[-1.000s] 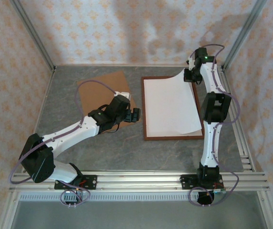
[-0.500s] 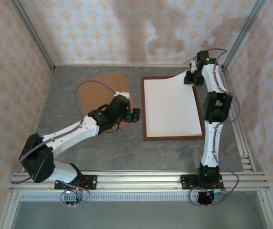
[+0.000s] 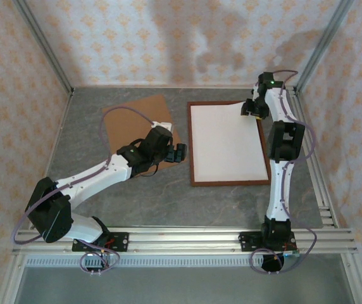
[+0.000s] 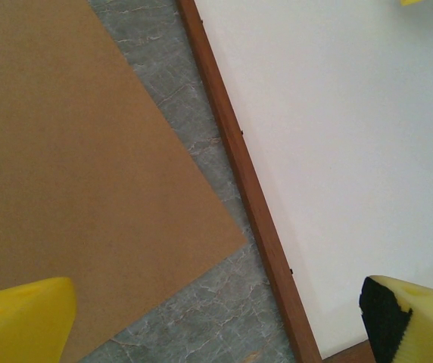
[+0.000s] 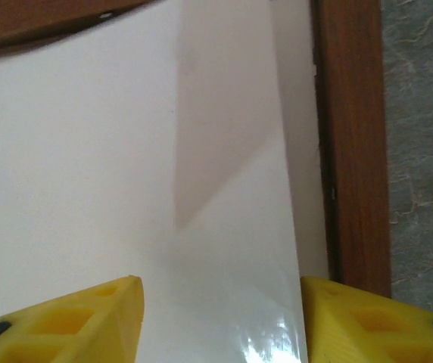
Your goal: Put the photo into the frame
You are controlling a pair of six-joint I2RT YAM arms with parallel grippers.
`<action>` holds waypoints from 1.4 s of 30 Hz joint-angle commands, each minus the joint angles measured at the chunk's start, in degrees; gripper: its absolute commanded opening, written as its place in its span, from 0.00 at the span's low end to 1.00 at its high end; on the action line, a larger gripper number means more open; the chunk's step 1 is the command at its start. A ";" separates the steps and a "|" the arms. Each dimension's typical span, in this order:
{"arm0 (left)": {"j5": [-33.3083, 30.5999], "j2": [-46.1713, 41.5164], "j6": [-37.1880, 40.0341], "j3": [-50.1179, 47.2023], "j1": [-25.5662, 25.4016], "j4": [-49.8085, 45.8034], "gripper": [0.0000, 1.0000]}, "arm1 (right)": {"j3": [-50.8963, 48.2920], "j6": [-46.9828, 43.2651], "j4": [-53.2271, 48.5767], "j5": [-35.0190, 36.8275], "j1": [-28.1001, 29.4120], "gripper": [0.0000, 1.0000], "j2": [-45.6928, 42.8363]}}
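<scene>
Photo (image 3: 226, 142) lies pale side up inside the frame (image 3: 228, 182); right gripper (image 3: 249, 109), jaws apart at the frame's far right corner, should lift straight clear; left gripper (image 3: 180, 153) hangs open left of it.

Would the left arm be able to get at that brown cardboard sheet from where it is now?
Probably yes. The left pincer hangs open over the corner of the cardboard nearest the frame, and nothing seems to lie between them.

I log: frame (image 3: 229, 182), smooth reddish-brown wood; photo (image 3: 225, 142), white paper back with a glossy patch; board (image 3: 133, 120), matt brown cardboard; table (image 3: 168, 202), grey veined stone-look.
</scene>
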 commanded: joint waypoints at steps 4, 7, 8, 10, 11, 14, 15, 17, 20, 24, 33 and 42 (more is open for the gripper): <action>-2.51 -0.40 0.09 -1.28 2.88 1.00 0.99 | -5.02 2.93 4.73 1.36 -0.15 0.74 -9.86; -2.89 -0.30 -0.04 -2.02 5.07 1.36 1.00 | -11.39 4.53 7.35 0.27 0.06 0.82 -14.83; -3.06 -0.15 -0.43 -2.16 6.00 1.30 1.00 | -14.91 5.26 8.88 0.17 0.42 0.82 -16.96; -2.67 0.92 -1.89 -2.20 8.94 1.74 1.00 | -23.87 6.92 14.21 -0.66 2.18 0.82 -22.30; -2.23 1.69 -2.91 -2.17 10.56 1.85 1.00 | -27.31 7.48 16.19 -0.59 3.20 0.82 -24.54; 0.57 5.63 -5.97 -0.81 16.08 2.41 0.99 | -37.35 9.68 21.93 0.41 8.19 0.82 -30.99; 1.51 7.62 -6.24 0.13 17.40 2.42 0.99 | -40.77 10.76 24.27 0.44 10.17 0.82 -33.08; 2.31 12.04 -6.20 2.64 19.47 2.02 0.98 | -46.53 12.67 28.68 1.04 14.06 0.83 -36.61; 2.35 19.21 -4.42 8.66 21.06 -0.53 0.97 | -51.55 15.02 32.33 2.59 19.29 0.83 -39.70; 4.97 27.35 -1.81 15.83 20.96 -3.09 0.93 | -55.74 17.61 35.05 2.64 23.79 0.83 -41.98; 9.98 29.36 -1.36 9.61 19.06 -1.45 0.86 | -60.13 19.53 35.27 2.93 24.78 0.81 -43.19; 11.92 7.71 -2.67 -8.34 16.65 -0.72 0.84 | -61.71 20.08 33.99 2.55 26.66 0.81 -45.39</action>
